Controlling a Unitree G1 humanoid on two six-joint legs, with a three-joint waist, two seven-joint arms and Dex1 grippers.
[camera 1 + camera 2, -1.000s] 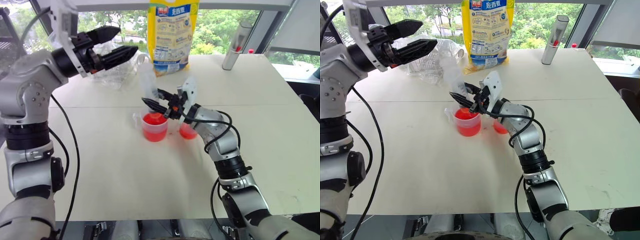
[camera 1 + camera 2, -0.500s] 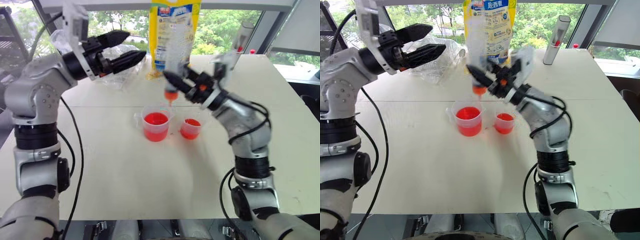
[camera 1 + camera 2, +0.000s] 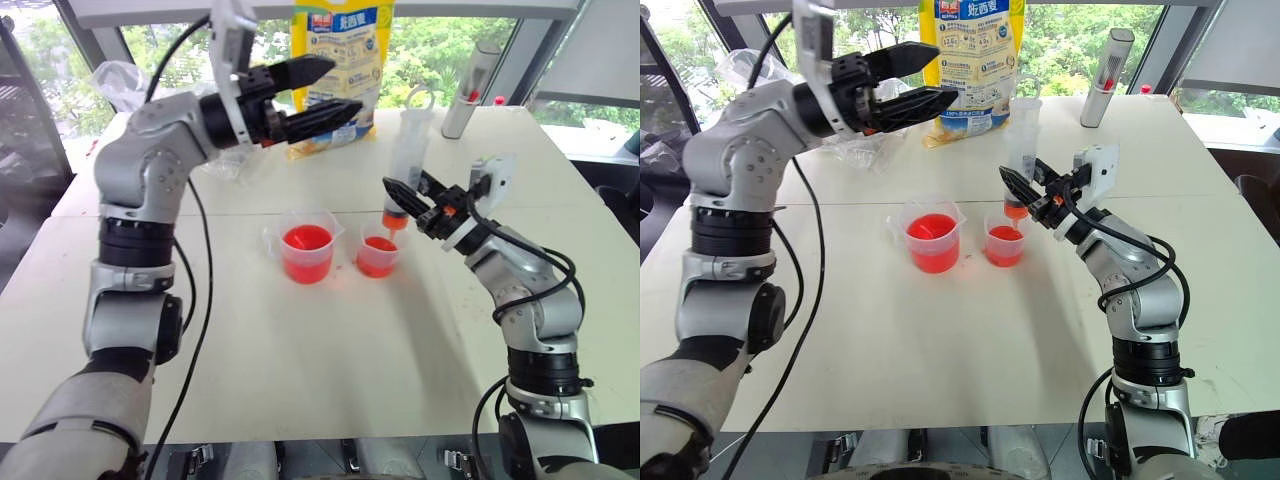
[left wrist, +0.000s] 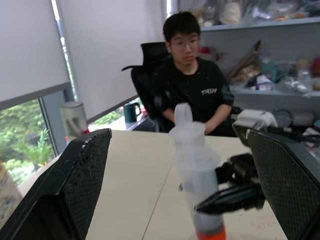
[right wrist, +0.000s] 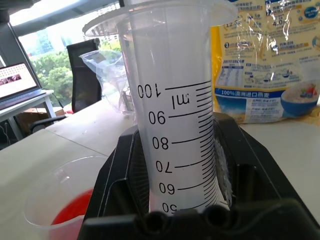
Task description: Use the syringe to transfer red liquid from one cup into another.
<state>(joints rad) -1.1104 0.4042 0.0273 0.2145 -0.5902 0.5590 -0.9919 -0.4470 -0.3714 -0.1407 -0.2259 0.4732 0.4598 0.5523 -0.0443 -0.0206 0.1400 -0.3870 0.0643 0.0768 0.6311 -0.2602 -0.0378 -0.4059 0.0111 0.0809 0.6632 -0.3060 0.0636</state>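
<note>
Our right gripper (image 3: 408, 200), clamped on the syringe (image 3: 404, 165), hangs above the smaller beaker (image 3: 376, 256); emptying remains, left gripper (image 3: 322, 92) spread empty.

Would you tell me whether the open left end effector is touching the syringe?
Apart: the left eye view shows the left end effector separated from the syringe.

Bright window daylight, blurred wrist foreground
</note>
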